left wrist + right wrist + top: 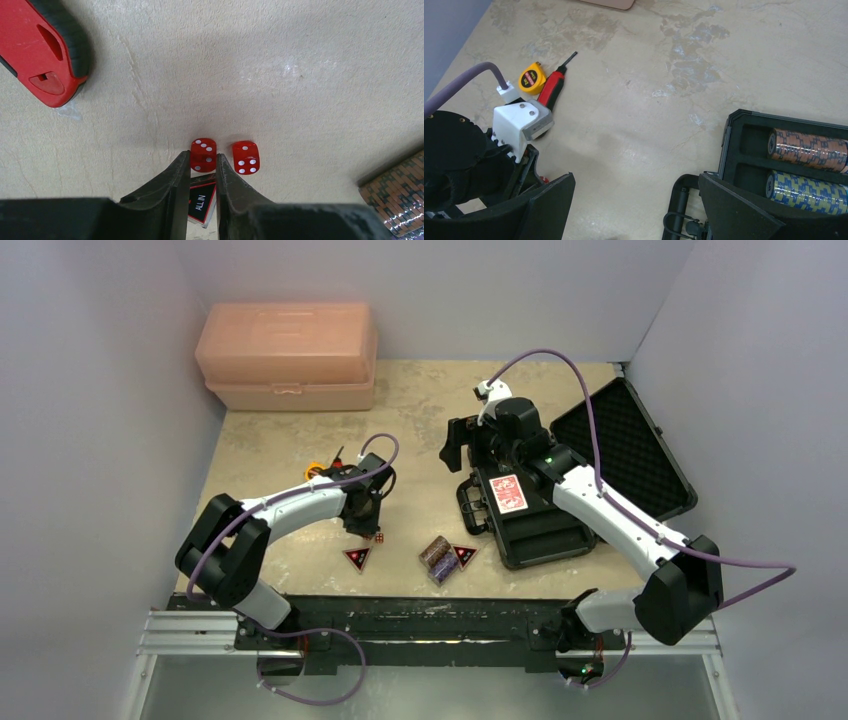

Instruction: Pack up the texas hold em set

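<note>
Nearest the bases, left of the small black foam-lined case (545, 532), a black-and-red triangular "ALL IN" token (201, 200), a second triangular token (464, 555) and a loose brown-patterned roll of poker chips (436, 558) are seen lying flat on the beige mottled table top (420, 410).

Just beyond the first token, the left gripper (202, 161) is pointed down at the table. Its jaws are drawn in on a red translucent die (203, 154), one finger against each side. A pinch is judged, with the die down on the surface. As a cube, it offers no long axis to match, and its faces are set about square to the fingers. A second red die (245, 157) is left just beside it on the case side, apart from the finger.

The case lies to the right of the die, past the chip roll, so the left arm is plainly the nearer one. A red-and-black handled tool (45, 50) is placed on the side away from the case, off the path.

In the case a red card deck (508, 493) is laid, and two chip rolls (806, 145) are bedded in foam slots. Over bare table just left of the case's far corner, the right gripper (636, 205) is held wide open and empty. Farthest back, well left of the case, a large peach plastic box (288, 355) is parked shut.

The surface is flat and hard, and room for the carry is judged ample.
</note>
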Controlling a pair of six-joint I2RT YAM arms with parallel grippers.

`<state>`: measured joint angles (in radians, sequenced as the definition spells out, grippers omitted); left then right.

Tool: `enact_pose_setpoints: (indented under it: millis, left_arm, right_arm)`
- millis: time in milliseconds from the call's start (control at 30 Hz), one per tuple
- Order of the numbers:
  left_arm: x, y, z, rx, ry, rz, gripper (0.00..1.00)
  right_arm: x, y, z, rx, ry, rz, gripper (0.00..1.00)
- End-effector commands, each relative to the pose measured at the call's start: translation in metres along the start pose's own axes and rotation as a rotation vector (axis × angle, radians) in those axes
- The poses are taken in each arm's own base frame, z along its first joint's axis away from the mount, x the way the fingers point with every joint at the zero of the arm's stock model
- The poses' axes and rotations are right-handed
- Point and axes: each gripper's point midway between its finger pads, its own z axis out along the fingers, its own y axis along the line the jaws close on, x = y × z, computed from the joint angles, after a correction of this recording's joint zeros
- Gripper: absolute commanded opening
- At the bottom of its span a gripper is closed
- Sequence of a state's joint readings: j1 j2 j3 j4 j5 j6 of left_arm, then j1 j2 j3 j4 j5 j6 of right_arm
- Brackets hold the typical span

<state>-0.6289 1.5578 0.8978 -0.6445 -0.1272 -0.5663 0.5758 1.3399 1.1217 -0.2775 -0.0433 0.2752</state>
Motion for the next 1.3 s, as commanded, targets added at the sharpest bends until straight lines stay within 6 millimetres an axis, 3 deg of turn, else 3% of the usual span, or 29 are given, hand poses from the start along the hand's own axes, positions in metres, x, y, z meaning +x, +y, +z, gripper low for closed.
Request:
enact_pose_setpoints:
  millis: [0,267,533,733,900,1267]
  left_arm:
    - [-0.008,-0.006,-0.003,0.024,-0.036,-0.016,0.0]
    - [-0.013,-0.005,-0.013,0.029,-0.065,-0.005,0.0]
    - [-0.026,-0.007,-0.044,0.068,-0.144,0.001,0.0]
    - [-0.038,-0.009,-0.078,0.106,-0.193,0.034,0.0]
    - [-0.045,0.002,-0.106,0.066,-0.229,0.072,0.0]
    - [-0.044,0.006,-0.136,0.1,-0.279,0.08,0.0]
  right_arm:
    - [-0.008,0.002,-0.001,0.0,-0.026,-0.011,0.99]
    - [-0.008,0.0,0.0,0.008,-0.032,-0.012,0.99]
    - [-0.008,-0.008,0.003,0.054,-0.036,-0.005,0.99]
    - [-0.014,-0.023,0.001,0.134,-0.065,-0.014,0.99]
    - [-0.019,-0.024,0.001,0.138,-0.095,-0.009,0.99]
    - [-0.026,-0.021,-0.006,0.122,-0.123,-0.003,0.99]
